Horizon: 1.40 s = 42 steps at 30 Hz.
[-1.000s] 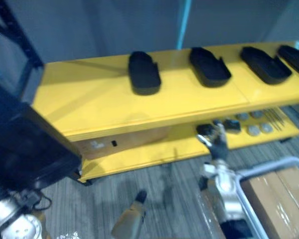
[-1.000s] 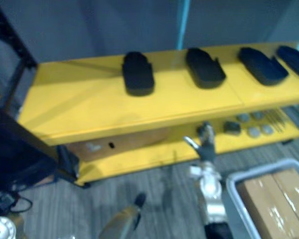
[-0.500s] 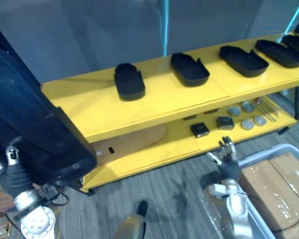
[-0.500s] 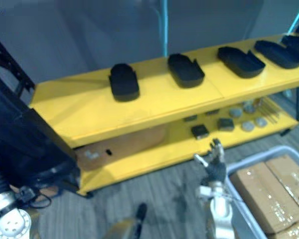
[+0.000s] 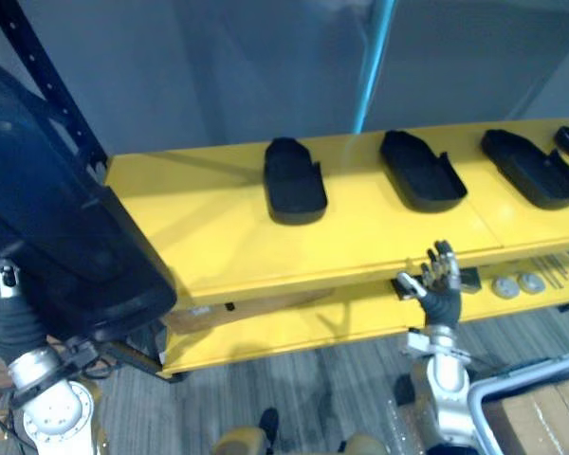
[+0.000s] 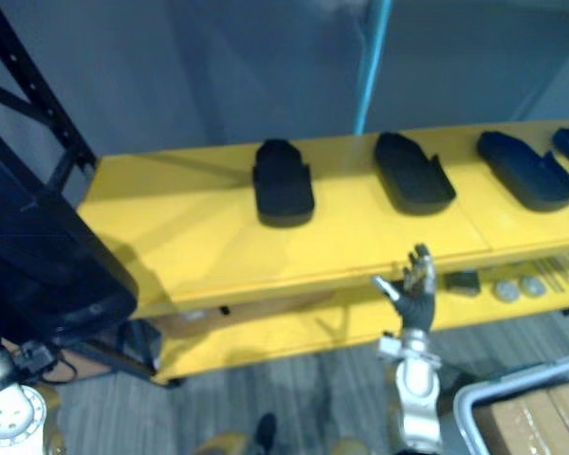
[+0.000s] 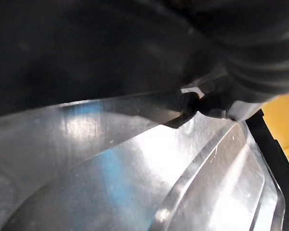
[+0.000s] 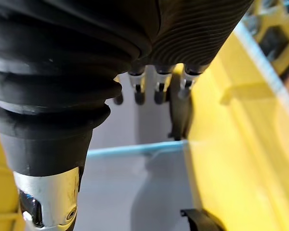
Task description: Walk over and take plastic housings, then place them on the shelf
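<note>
Right hand (image 5: 440,287) at 4 o'clock, raised before shelf (image 5: 199,223) front edge, fingers straight, slightly spread, holding nothing. Left hand (image 5: 9,322) at 8 o'clock, right by big housing (image 5: 57,218) (grip hidden, cannot tell). Row of housings (image 5: 421,172) on shelf top, 12 to 3 o'clock, apart from each other.

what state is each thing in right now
right hand, open, empty, raised by the shelf edge
large black housing, off the shelf, against the left hand
first shelf housing, lying flat on top
second shelf housing, lying flat, open side up
third shelf housing, lying flat, open side up
grey bin, holding cardboard boxes
</note>
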Tool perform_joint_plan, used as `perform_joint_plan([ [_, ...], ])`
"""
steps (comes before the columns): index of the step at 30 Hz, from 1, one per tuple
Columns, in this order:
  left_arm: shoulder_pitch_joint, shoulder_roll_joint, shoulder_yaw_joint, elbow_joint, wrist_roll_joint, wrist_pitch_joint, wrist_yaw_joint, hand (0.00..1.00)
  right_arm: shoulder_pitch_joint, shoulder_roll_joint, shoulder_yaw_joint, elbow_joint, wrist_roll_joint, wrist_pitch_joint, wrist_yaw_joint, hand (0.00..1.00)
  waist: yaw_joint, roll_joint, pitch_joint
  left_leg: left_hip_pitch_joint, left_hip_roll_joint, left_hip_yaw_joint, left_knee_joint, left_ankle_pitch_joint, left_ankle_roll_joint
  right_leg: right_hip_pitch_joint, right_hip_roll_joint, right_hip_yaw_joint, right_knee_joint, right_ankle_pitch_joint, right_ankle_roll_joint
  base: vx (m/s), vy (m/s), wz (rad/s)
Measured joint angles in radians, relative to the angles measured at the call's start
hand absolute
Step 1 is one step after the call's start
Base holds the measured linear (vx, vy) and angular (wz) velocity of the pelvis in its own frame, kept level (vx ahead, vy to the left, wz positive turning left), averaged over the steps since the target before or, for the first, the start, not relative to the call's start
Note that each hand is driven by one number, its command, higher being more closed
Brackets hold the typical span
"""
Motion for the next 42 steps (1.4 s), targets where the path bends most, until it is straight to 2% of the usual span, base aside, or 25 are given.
perform_joint_plan([
  [2, 0.000, -0.001, 0.001, 0.003, 0.000, 0.007, 0.003, 1.00, -0.007, -0.002, 0.001, 0.000, -0.001, 0.000, 0.000, 0.00, 0.001, 0.003, 0.002, 0.026, 0.018, 0.002, 0.000, -0.021, -0.005, 0.001, 0.007, 0.000, -0.083, 0.004, 0.006, 0.23, -0.102, 0.08],
  [4, -0.007, -0.002, -0.002, 0.003, -0.001, 0.010, 0.007, 1.00, -0.018, -0.013, -0.005, 0.000, -0.002, 0.000, 0.001, 0.00, 0.007, 0.017, -0.002, 0.030, 0.053, -0.009, 0.005, -0.052, -0.032, 0.011, 0.047, 0.004, -0.240, -0.005, -0.007, 0.11, -0.149, -0.09],
  [5, -0.017, -0.002, -0.008, 0.003, 0.000, 0.011, 0.007, 1.00, -0.023, -0.022, -0.016, -0.003, -0.002, 0.000, -0.003, 0.00, 0.007, 0.023, -0.007, 0.021, 0.065, -0.015, 0.006, -0.063, -0.051, 0.038, 0.074, 0.015, -0.378, 0.008, 0.012, 0.03, -0.128, 0.20],
  [6, -0.038, -0.003, -0.021, 0.004, 0.001, 0.017, 0.007, 1.00, -0.025, -0.037, -0.032, -0.014, 0.001, -0.006, -0.022, 0.00, 0.005, 0.018, -0.009, 0.010, 0.066, -0.028, 0.006, -0.079, -0.077, 0.080, 0.091, 0.035, -0.528, 0.035, 0.053, 0.06, -0.214, 0.33],
  [7, -0.044, -0.005, -0.030, 0.002, 0.002, 0.020, 0.007, 1.00, -0.026, -0.039, -0.049, -0.014, -0.001, -0.020, -0.034, 0.00, 0.004, -0.013, -0.028, 0.006, 0.054, -0.029, 0.008, -0.100, -0.098, 0.116, 0.085, 0.031, -0.601, 0.038, 0.048, 0.06, -0.239, 0.28],
  [8, -0.042, -0.013, -0.031, 0.005, 0.005, 0.020, 0.008, 1.00, -0.027, -0.043, -0.052, -0.014, -0.004, -0.024, -0.043, 0.00, 0.003, -0.026, -0.037, 0.004, 0.054, -0.028, 0.014, -0.112, -0.106, 0.135, 0.084, 0.032, -0.641, 0.095, 0.058, 0.13, -0.299, 0.23],
  [9, -0.026, -0.050, -0.042, 0.006, 0.009, 0.027, 0.009, 1.00, -0.026, -0.061, -0.058, -0.019, -0.021, -0.031, -0.057, 0.00, 0.001, -0.003, -0.050, -0.005, 0.084, -0.020, 0.048, -0.135, -0.115, 0.162, 0.111, 0.005, -0.667, 0.120, 0.047, 0.14, -0.258, 0.12],
  [11, -0.003, -0.095, -0.048, 0.006, 0.020, 0.029, 0.008, 1.00, -0.027, -0.092, -0.073, -0.037, -0.065, -0.057, -0.088, 0.00, -0.005, 0.038, -0.074, -0.012, 0.126, 0.037, 0.055, -0.134, -0.135, 0.160, 0.141, -0.003, -0.668, 0.117, 0.028, 0.17, -0.226, 0.08],
  [12, -0.004, -0.100, -0.049, 0.005, 0.032, 0.029, 0.009, 1.00, -0.026, -0.100, -0.077, -0.048, -0.084, -0.066, -0.098, 0.00, -0.009, 0.047, -0.076, -0.013, 0.129, 0.049, 0.050, -0.127, -0.145, 0.160, 0.144, -0.006, -0.668, 0.115, 0.024, 0.16, -0.164, 0.09],
  [13, -0.005, -0.101, -0.049, 0.001, 0.046, 0.029, 0.009, 1.00, -0.026, -0.111, -0.086, -0.084, -0.122, -0.074, -0.131, 0.00, -0.011, 0.061, -0.084, -0.011, 0.136, 0.083, 0.035, -0.114, -0.162, 0.161, 0.149, -0.007, -0.669, 0.112, 0.019, 0.15, -0.126, 0.17],
  [15, -0.025, -0.101, -0.050, -0.002, 0.049, 0.029, 0.009, 1.00, -0.025, -0.117, -0.092, -0.179, -0.192, -0.097, -0.215, 0.00, -0.019, 0.074, -0.089, -0.005, 0.137, 0.105, 0.035, -0.100, -0.161, 0.182, 0.147, -0.030, -0.675, 0.107, 0.012, 0.13, -0.087, 0.23],
  [16, -0.035, -0.100, -0.050, -0.002, 0.050, 0.029, 0.009, 1.00, -0.025, -0.116, -0.098, -0.206, -0.225, -0.109, -0.248, 0.00, -0.020, 0.074, -0.088, 0.002, 0.136, 0.117, 0.033, -0.097, -0.160, 0.194, 0.145, -0.035, -0.678, 0.106, 0.010, 0.10, -0.030, 0.29],
  [19, -0.057, -0.089, -0.050, -0.009, 0.052, 0.028, 0.017, 1.00, -0.031, -0.123, -0.104, -0.342, -0.419, -0.150, -0.436, 0.00, -0.021, 0.070, -0.091, 0.033, 0.131, 0.119, 0.000, -0.084, -0.155, 0.229, 0.142, -0.056, -0.694, 0.102, 0.007, 0.08, 0.009, 0.27],
  [20, -0.057, -0.073, -0.047, -0.015, 0.051, 0.029, 0.025, 1.00, -0.043, -0.132, -0.107, -0.396, -0.497, -0.158, -0.524, 0.00, -0.017, 0.066, -0.092, 0.040, 0.129, 0.120, -0.018, -0.080, -0.157, 0.230, 0.140, -0.057, -0.703, 0.102, 0.008, 0.04, 0.042, 0.12],
  [24, -0.054, -0.040, -0.038, -0.020, 0.051, 0.038, 0.028, 1.00, -0.055, -0.150, -0.150, -0.480, -0.629, -0.163, -0.702, 0.00, -0.016, 0.056, -0.097, 0.044, 0.124, 0.131, -0.047, -0.074, -0.152, 0.233, 0.138, -0.058, -0.720, 0.102, 0.008, 0.01, 0.042, 0.09],
  [29, -0.050, -0.018, 0.017, -0.020, 0.044, 0.050, 0.027, 1.00, -0.033, -0.169, -0.274, -0.548, -0.746, -0.051, -0.888, 0.00, -0.036, 0.042, -0.106, 0.078, 0.126, 0.154, -0.094, -0.062, -0.149, 0.248, 0.139, -0.054, -0.738, 0.104, 0.012, -0.02, 0.019, -0.17],
  [30, -0.029, -0.018, 0.107, -0.007, 0.036, 0.051, 0.033, 1.00, 0.074, -0.141, -0.558, -0.502, -0.554, 0.098, -0.981, 0.00, -0.074, 0.027, -0.121, 0.077, 0.128, 0.241, -0.104, -0.065, -0.139, 0.228, 0.147, 0.011, -0.774, 0.139, 0.029, -0.08, 0.067, -0.79],
  [32, -0.032, -0.018, 0.110, 0.014, 0.036, 0.058, 0.034, 1.00, 0.081, -0.122, -0.579, -0.486, -0.470, 0.100, -0.981, 0.00, -0.103, 0.028, -0.124, 0.079, 0.128, 0.254, -0.104, -0.065, -0.139, 0.228, 0.150, 0.025, -0.785, 0.149, 0.030, -0.05, 0.033, -0.49],
  [34, -0.045, -0.018, 0.110, 0.023, 0.037, 0.059, 0.033, 1.00, 0.097, -0.110, -0.590, -0.438, -0.455, 0.095, -0.977, 0.00, -0.122, 0.029, -0.125, 0.079, 0.130, 0.258, -0.104, -0.065, -0.139, 0.227, 0.153, 0.030, -0.791, 0.154, 0.029, -0.02, -0.011, -0.06],
  [36, -0.052, -0.013, 0.111, 0.039, 0.037, 0.058, 0.039, 1.00, 0.149, -0.080, -0.597, -0.294, -0.361, 0.076, -0.915, 0.00, -0.123, 0.031, -0.133, 0.082, 0.134, 0.273, -0.104, -0.065, -0.139, 0.218, 0.158, 0.042, -0.790, 0.155, 0.029, 0.02, -0.016, -0.13],
  [37, -0.048, -0.006, 0.117, 0.051, 0.036, 0.063, 0.041, 1.00, 0.175, -0.055, -0.596, -0.192, -0.284, 0.097, -0.837, 0.00, -0.120, 0.030, -0.135, 0.086, 0.136, 0.284, -0.104, -0.064, -0.139, 0.217, 0.162, 0.052, -0.790, 0.155, 0.028, 0.04, -0.021, -0.24],
  [38, -0.041, 0.008, 0.121, 0.068, 0.027, 0.087, 0.039, 1.00, 0.211, -0.016, -0.589, -0.050, -0.160, 0.149, -0.711, 0.00, -0.120, 0.034, -0.133, 0.094, 0.138, 0.291, -0.105, -0.065, -0.139, 0.222, 0.164, 0.057, -0.790, 0.155, 0.028, 0.01, -0.018, -0.17],
  [39, -0.038, 0.017, 0.121, 0.081, 0.024, 0.102, 0.034, 1.00, 0.227, 0.000, -0.580, 0.026, -0.109, 0.175, -0.650, 0.00, -0.120, 0.039, -0.133, 0.095, 0.139, 0.292, -0.105, -0.065, -0.139, 0.225, 0.165, 0.057, -0.791, 0.155, 0.028, 0.00, -0.014, -0.09],
  [40, -0.038, 0.047, 0.121, 0.120, -0.003, 0.144, 0.002, 1.00, 0.248, 0.037, -0.571, 0.172, -0.068, 0.216, -0.524, 0.00, -0.121, 0.046, -0.135, 0.097, 0.140, 0.293, -0.109, -0.065, -0.139, 0.228, 0.165, 0.057, -0.791, 0.155, 0.028, 0.00, 0.000, 0.00],
  [42, -0.077, 0.142, 0.091, 0.264, -0.023, 0.233, -0.069, 1.00, 0.282, 0.053, -0.507, 0.396, -0.048, 0.298, -0.345, 0.00, -0.122, 0.087, -0.136, 0.099, 0.138, 0.297, -0.117, -0.065, -0.139, 0.228, 0.165, 0.059, -0.791, 0.155, 0.028, -0.03, 0.008, -0.02],
])
